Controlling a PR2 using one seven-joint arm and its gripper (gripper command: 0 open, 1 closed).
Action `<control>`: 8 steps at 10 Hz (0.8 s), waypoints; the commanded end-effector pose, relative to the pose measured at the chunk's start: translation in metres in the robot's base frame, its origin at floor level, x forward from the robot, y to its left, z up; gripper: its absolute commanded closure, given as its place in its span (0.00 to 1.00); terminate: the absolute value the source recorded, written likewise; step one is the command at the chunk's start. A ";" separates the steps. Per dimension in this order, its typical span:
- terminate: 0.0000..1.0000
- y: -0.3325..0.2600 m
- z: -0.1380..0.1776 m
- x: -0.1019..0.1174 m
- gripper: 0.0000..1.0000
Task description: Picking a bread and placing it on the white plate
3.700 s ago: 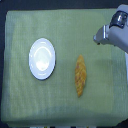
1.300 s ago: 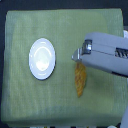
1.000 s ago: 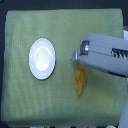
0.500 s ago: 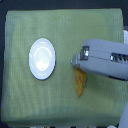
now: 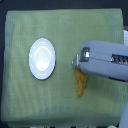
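Green woven cloth [image 5: 20,100] covers the table edge to edge; weave is blurred at this res. My arm [image 5: 107,62] comes in from the exterior view's right, a grey housing lying across the cloth, cut off by the frame edge on that side. My end effector [image 5: 76,62] sits at the arm's tip, pointing toward the exterior view's left. Fingers not resolvable from above, so I cannot tell whether it is clenched, released or grasping anything. Bread [image 5: 80,84]: only the lower part shows, a golden-orange tapered end sticking out from beneath the arm housing toward the bottom of the frame. Upper part is hidden under the arm; contact between end effector and bread cannot be confirmed. White plate [image 5: 42,59] lies on the cloth, well apart from the bread, toward the exterior view's left. Glossy, rim fully visible, nothing on it. Dark strip beyond the cloth's far edge is too indistinct to ID.
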 end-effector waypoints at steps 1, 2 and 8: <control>0.00 -0.008 0.010 0.002 1.00; 0.00 -0.009 0.011 0.002 1.00; 0.00 -0.010 0.018 0.011 1.00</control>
